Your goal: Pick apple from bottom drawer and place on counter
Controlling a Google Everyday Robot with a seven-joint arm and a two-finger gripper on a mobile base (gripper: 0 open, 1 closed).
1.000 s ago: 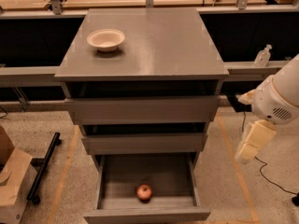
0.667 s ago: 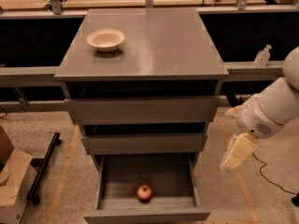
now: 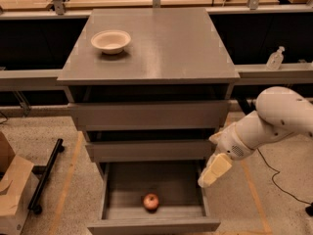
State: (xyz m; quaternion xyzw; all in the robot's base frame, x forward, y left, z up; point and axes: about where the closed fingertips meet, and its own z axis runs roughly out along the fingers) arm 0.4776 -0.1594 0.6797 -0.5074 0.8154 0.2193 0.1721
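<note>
The red apple lies in the open bottom drawer, near the middle of its front end. The grey counter tops the drawer unit above it. My gripper hangs on the white arm at the drawer's right side, over its right wall, above and to the right of the apple and apart from it. It holds nothing that I can see.
A cream bowl sits on the counter's left rear. Two shut upper drawers are above the open one. A cardboard box and a black bar lie on the floor at left. A clear bottle stands on the right ledge.
My arm has swung left and down, bringing the gripper from the floor area right of the unit to the open drawer's right wall. The apple has not moved.
</note>
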